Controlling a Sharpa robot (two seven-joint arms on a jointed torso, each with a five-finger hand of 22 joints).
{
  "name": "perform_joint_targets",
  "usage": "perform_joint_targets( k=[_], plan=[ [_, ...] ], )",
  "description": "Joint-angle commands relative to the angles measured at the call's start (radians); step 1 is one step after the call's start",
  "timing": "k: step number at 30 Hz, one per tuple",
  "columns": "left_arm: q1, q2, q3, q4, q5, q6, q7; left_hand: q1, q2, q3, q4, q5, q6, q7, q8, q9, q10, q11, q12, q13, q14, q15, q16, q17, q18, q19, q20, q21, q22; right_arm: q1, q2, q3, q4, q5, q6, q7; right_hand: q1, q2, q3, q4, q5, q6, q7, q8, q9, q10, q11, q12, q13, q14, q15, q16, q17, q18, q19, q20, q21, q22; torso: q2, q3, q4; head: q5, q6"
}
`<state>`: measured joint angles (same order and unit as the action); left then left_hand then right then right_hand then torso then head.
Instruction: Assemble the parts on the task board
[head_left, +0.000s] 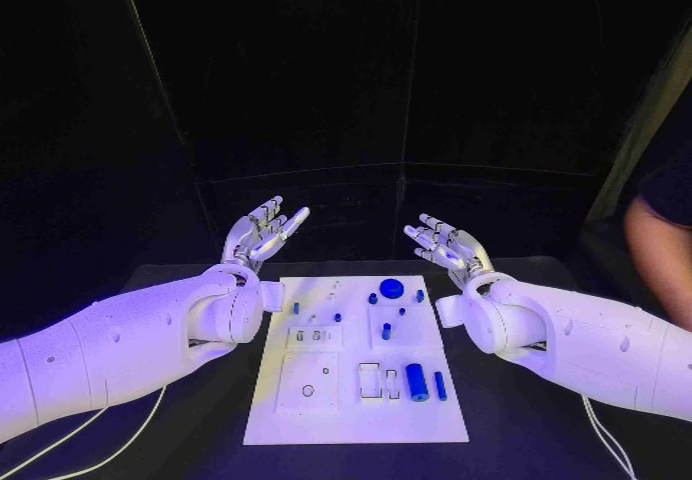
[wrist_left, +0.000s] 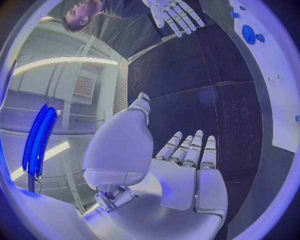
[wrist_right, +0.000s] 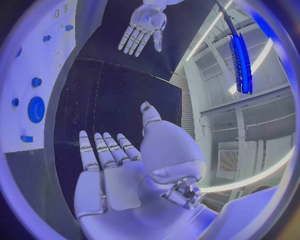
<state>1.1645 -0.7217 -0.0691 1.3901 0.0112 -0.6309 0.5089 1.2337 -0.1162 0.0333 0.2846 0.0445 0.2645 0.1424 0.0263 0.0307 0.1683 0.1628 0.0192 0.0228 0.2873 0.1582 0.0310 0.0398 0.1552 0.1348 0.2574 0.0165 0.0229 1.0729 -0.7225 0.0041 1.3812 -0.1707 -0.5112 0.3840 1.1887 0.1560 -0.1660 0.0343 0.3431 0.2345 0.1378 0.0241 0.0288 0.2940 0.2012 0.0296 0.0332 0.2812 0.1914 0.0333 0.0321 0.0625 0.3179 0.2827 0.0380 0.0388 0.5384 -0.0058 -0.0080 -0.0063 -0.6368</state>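
The white task board (head_left: 346, 410) lies in the middle of the black table. Small blue parts lie on it: a round disc (head_left: 391, 288) near the far edge, a thick cylinder (head_left: 417, 382) and a thin pin (head_left: 440, 386) toward the near right. My left hand (head_left: 265, 230) is raised beyond the board's far left corner, fingers spread, holding nothing; the left wrist view shows its flat palm (wrist_left: 187, 175). My right hand (head_left: 444, 245) hovers beyond the far right corner, fingers spread and empty; its palm (wrist_right: 119, 175) shows in the right wrist view, with the disc (wrist_right: 36, 109) beside it.
The board has several recesses and slots (head_left: 378, 380) near its front. A person's arm (head_left: 661, 250) stands at the table's right edge, touching nothing. Cables (head_left: 87, 440) trail off the near left of the table.
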Motion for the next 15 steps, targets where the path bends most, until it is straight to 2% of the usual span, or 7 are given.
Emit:
perform_joint_targets(
  k=[1, 3, 5, 8, 9, 12, 15],
  plan=[
    [0.002, 0.001, 0.001, 0.0, -0.005, 0.049, 0.025, 0.03, -0.003, 0.001, 0.011, 0.006, 0.011, 0.059, 0.005, 0.002, 0.008, 0.005, 0.005, 0.002, 0.012, 0.003, 0.006, 0.002, 0.02, 0.001, 0.011, 0.007, 0.002, 0.006, 0.008, 0.002, -0.025, -0.132, 0.179, -0.081, 0.17, 0.044, 0.052, -0.113, -0.056, 0.172, 0.132, 0.03, 0.017, 0.255, 0.045, 0.038, 0.02, 0.339, 0.032, 0.056, 0.026, 0.072, 0.261, 0.005, 0.059, 0.029, 0.0, -0.0002, -0.0001, 0.0, 0.0],
    [0.002, 0.001, 0.001, 0.0, -0.005, 0.049, 0.025, 0.03, 0.0, 0.003, 0.01, 0.006, 0.014, 0.061, 0.006, 0.002, 0.014, 0.008, 0.006, 0.003, 0.02, 0.006, 0.008, 0.003, 0.02, -0.001, 0.013, 0.007, 0.002, 0.007, 0.011, 0.003, -0.034, -0.145, 0.198, -0.09, 0.203, 0.043, 0.07, -0.151, -0.067, 0.267, 0.132, 0.045, 0.025, 0.413, 0.038, 0.064, 0.029, 0.504, 0.019, 0.085, 0.034, 0.091, 0.375, 0.008, 0.09, 0.04, 0.0, -0.0002, -0.0001, 0.0, 0.0],
    [0.002, 0.001, 0.001, 0.0, -0.005, 0.049, 0.025, 0.032, 0.012, 0.01, 0.009, 0.006, 0.028, 0.07, 0.009, 0.004, 0.031, 0.017, 0.009, 0.005, 0.045, 0.012, 0.014, 0.008, 0.019, 0.002, 0.017, 0.009, 0.003, 0.009, 0.014, 0.003, -0.042, -0.158, 0.216, -0.098, 0.229, 0.048, 0.089, -0.179, -0.079, 0.371, 0.126, 0.065, 0.034, 0.536, 0.022, 0.097, 0.038, 0.579, 0.002, 0.108, 0.038, 0.108, 0.428, 0.006, 0.109, 0.045, 0.0, -0.0002, -0.0001, 0.0, 0.0],
    [0.002, 0.001, 0.001, 0.0, -0.005, 0.049, 0.025, 0.042, 0.021, 0.037, 0.007, 0.006, 0.07, 0.083, 0.016, 0.009, 0.089, 0.033, 0.019, 0.011, 0.146, 0.023, 0.039, 0.024, 0.02, 0.037, 0.026, 0.019, 0.01, 0.009, 0.015, 0.003, -0.046, -0.163, 0.223, -0.102, 0.24, 0.051, 0.125, -0.217, -0.103, 0.539, 0.11, 0.09, 0.041, 0.609, 0.002, 0.118, 0.029, 0.653, -0.023, 0.12, 0.033, 0.121, 0.486, 0.0, 0.132, 0.047, 0.0, -0.0002, -0.0001, 0.0, 0.0],
    [0.006, -0.017, 0.001, -0.002, -0.004, 0.084, 0.017, 0.047, 0.023, 0.047, 0.006, 0.007, 0.091, 0.089, 0.019, 0.011, 0.12, 0.041, 0.024, 0.014, 0.192, 0.027, 0.051, 0.031, 0.019, 0.06, 0.031, 0.026, 0.014, 0.021, -0.015, 0.004, -0.06, -0.481, 0.094, -0.183, 0.239, 0.047, 0.135, -0.229, -0.111, 0.595, 0.103, 0.1, 0.043, 0.635, -0.008, 0.123, 0.029, 0.682, -0.031, 0.126, 0.034, 0.125, 0.508, -0.009, 0.141, 0.048, 0.015, -0.0018, 0.0044, 0.0, -0.021],
    [0.006, -0.028, 0.001, 0.002, -0.011, 0.09, 0.016, 0.104, -0.009, 0.065, -0.002, 0.01, 0.171, 0.105, 0.033, 0.018, 0.256, 0.072, 0.048, 0.025, 0.348, 0.056, 0.091, 0.05, -0.004, 0.166, 0.037, 0.057, 0.03, 0.033, -0.018, 0.004, -0.067, -0.585, 0.098, -0.198, 0.222, 0.034, 0.155, -0.251, -0.113, 0.641, 0.091, 0.1, 0.038, 0.682, -0.022, 0.119, 0.026, 0.743, -0.051, 0.128, 0.035, 0.121, 0.558, -0.028, 0.162, 0.05, 0.023, -0.0023, 0.0063, -0.004, -0.018],
    [0.006, -0.036, 0.001, 0.008, -0.02, 0.096, 0.015, 0.154, -0.026, 0.069, -0.003, 0.006, 0.253, 0.092, 0.046, 0.024, 0.375, 0.086, 0.065, 0.032, 0.455, 0.063, 0.117, 0.06, -0.013, 0.343, 0.035, 0.109, 0.055, 0.049, -0.018, 0.005, -0.072, -0.703, 0.107, -0.208, 0.198, 0.028, 0.176, -0.264, -0.117, 0.686, 0.081, 0.101, 0.038, 0.735, -0.037, 0.114, 0.027, 0.821, -0.077, 0.135, 0.04, 0.122, 0.617, -0.054, 0.187, 0.055, 0.031, -0.0011, 0.0087, -0.006, -0.014]
  ],
)
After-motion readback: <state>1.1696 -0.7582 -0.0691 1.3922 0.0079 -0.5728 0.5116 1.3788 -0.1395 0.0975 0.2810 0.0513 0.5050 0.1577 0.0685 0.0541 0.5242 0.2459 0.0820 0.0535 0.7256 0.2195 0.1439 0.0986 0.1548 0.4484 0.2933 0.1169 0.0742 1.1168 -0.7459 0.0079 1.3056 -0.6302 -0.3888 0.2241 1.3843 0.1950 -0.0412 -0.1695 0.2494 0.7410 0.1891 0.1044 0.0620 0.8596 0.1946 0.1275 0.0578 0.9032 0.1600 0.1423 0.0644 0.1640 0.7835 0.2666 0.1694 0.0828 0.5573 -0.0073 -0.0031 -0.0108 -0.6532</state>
